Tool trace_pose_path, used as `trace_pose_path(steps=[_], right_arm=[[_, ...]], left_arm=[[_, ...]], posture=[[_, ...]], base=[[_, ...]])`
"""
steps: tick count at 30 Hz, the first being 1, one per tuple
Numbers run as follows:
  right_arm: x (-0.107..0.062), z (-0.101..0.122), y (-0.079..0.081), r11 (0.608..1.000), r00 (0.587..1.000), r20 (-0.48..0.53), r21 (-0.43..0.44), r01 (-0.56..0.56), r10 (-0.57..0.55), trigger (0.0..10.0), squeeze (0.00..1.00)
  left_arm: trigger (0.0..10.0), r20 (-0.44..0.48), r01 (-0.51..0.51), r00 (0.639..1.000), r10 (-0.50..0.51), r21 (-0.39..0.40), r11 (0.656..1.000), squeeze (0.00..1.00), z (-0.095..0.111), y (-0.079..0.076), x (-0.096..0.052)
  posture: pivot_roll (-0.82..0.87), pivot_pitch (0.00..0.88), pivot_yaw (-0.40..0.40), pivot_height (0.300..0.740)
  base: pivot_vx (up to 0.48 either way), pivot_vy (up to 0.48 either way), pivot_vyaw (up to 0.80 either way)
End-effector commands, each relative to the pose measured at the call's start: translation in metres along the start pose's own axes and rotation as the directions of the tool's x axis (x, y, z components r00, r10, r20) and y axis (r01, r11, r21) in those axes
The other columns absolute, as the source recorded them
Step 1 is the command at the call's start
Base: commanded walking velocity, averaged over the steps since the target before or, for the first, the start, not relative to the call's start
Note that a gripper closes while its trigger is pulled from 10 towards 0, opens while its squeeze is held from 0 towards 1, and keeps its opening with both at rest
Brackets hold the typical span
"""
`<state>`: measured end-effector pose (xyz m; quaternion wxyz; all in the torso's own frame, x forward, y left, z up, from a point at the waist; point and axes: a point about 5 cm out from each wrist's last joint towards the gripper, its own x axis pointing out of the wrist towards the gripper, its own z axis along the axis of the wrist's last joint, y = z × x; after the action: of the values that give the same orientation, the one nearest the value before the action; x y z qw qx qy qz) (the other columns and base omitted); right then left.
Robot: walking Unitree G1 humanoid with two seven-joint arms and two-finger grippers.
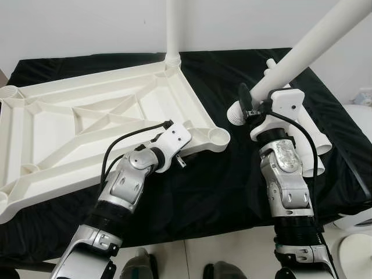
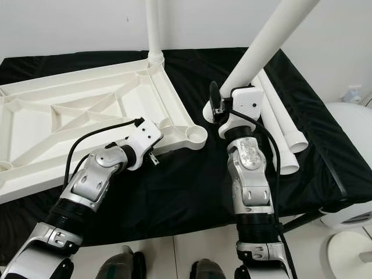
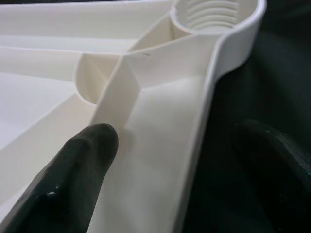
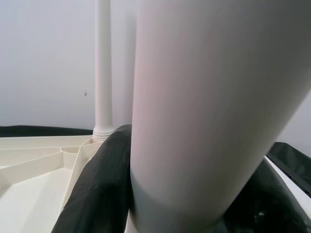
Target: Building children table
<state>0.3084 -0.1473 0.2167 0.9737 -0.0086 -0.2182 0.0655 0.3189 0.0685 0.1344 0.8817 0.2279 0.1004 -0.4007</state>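
Right gripper: clenched around a long white plastic tube leg, black fingers pressed on both sides of it; leg tilted, its threaded lower end just beside the tabletop's near right corner, not touching it.
Left gripper: released, one finger resting inside the tray-like underside, the other outside the rim, straddling the edge wall without closing on it.
Tabletop: white ribbed plastic tabletop, lying upside down on the black cloth, ribs facing up.
Sockets: round threaded corner socket at the near right corner, open; another at the far left corner.
Legs counted: four white tube legs — one held by the right gripper, one standing upright in the far right corner socket, two lying flat on the cloth behind the right arm.
Cut off: upper ends of the upright leg and the held leg run out past the top edge; near left edge of the tabletop leaves the frame.
Hidden: upper parts of the two flat legs partly covered by the right arm; tips of the left gripper blocked by the left wrist housing in the head views.
Hard to make out: white rounded object at the right, beyond the table, only partly seen.
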Motion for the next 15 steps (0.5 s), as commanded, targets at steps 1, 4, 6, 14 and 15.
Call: trace_pose_path(steps=[1, 4, 6, 14, 15], right_arm=[[0.0012, 0.0014, 0.001, 1.0, 1.0, 0.013, -0.003, -0.007, 0.007, 10.0, 0.0], [0.0011, 0.0012, 0.0004, 1.0, 1.0, 0.012, -0.005, -0.006, 0.006, 10.0, 0.0], [0.0017, 0.001, -0.0002, 1.0, 1.0, 0.012, -0.007, -0.003, 0.003, 10.0, 0.0], [0.0051, 0.0016, 0.0011, 1.0, 1.0, 0.02, -0.005, -0.003, 0.003, 10.0, 0.0], [0.0054, 0.0017, 0.0014, 1.0, 1.0, 0.021, -0.004, -0.003, 0.003, 10.0, 0.0]], left_arm=[[9.2, -0.05, 0.045, 0.998, -0.046, -0.019, 0.999, 0.0, -0.0095, -0.0061, 0.0014], [8.8, -0.063, 0.06, 0.996, -0.062, -0.025, 0.998, 0.0, -0.0108, -0.0081, 0.0011], [6.6, -0.071, 0.076, 0.994, -0.078, -0.031, 0.997, 0.0, -0.0118, -0.0091, 0.0006], [10.0, -0.104, 0.055, 0.993, -0.059, -0.044, 0.998, 0.0, -0.014, -0.0032, 0.002], [10.0, -0.107, 0.055, 0.992, -0.059, -0.04, 0.998, 0.0, -0.0142, -0.0029, 0.0019]], posture=[[-0.05, 0.025, 0.041, 0.74], [-0.05, 0.027, 0.039, 0.74], [-0.04, 0.028, 0.04, 0.74], [-0.04, 0.033, 0.044, 0.74], [-0.04, 0.033, 0.044, 0.74]], base=[[0.0, 0.0, 0.0], [0.0, 0.0, 0.0], [0.0, 0.0, 0.0], [0.0, 0.0, 0.0], [0.0, 0.0, 0.0]])
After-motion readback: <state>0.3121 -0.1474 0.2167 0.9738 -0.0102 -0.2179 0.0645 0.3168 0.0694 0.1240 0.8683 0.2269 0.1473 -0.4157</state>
